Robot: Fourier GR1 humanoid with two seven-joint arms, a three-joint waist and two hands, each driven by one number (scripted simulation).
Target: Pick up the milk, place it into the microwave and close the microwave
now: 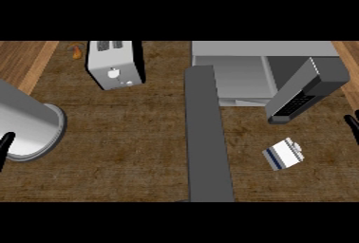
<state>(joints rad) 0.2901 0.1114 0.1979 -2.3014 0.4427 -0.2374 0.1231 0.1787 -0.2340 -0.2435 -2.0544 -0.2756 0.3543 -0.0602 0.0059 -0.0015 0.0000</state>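
The milk (284,154), a small white carton with a blue stripe, stands on the brown counter at the lower right. Behind it is the grey microwave (238,71), its cavity open. Its long grey door (207,137) is swung out toward me across the middle of the view. A dark panel with buttons (303,92) juts out at the microwave's right side. My right hand (353,124) shows only as straight fingers at the right edge, up and right of the milk and apart from it. Straight fingers of my left hand (5,144) rest at the left edge.
A silver toaster (116,64) stands at the back left, with a small orange object (75,51) beside it. A large grey cylindrical pot (28,126) sits at the left next to my left hand. Wooden strips border the counter on both sides.
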